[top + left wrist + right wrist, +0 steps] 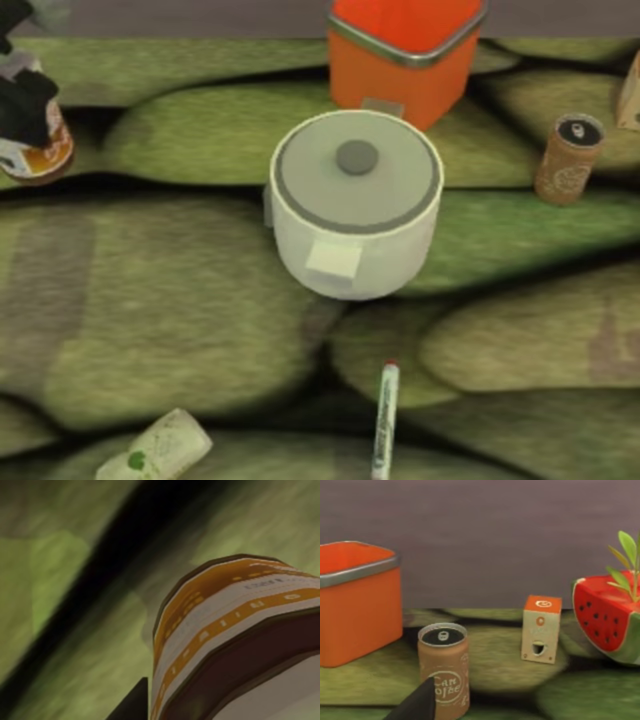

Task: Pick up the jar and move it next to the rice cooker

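Observation:
The jar (40, 155) is at the far left edge of the table, its orange-and-white label showing below my left gripper (25, 105), which covers its top from above. In the left wrist view the jar (235, 630) fills the lower right of the picture, with one dark finger (132, 705) against its side; the gripper is shut on it. The rice cooker (355, 200), off-white with a grey-ringed lid and grey knob, stands at the table's middle, well to the right of the jar. My right arm is outside the top view; in the right wrist view one dark finger (420, 705) shows, holding nothing.
An orange bin (400, 60) stands right behind the cooker. A tan-brown can (567, 158) is at the right, with a small box (630, 95) behind it. A white bottle (155, 450) and a marker (385, 420) lie near the front edge. A watermelon-shaped planter with a green plant shows in the right wrist view.

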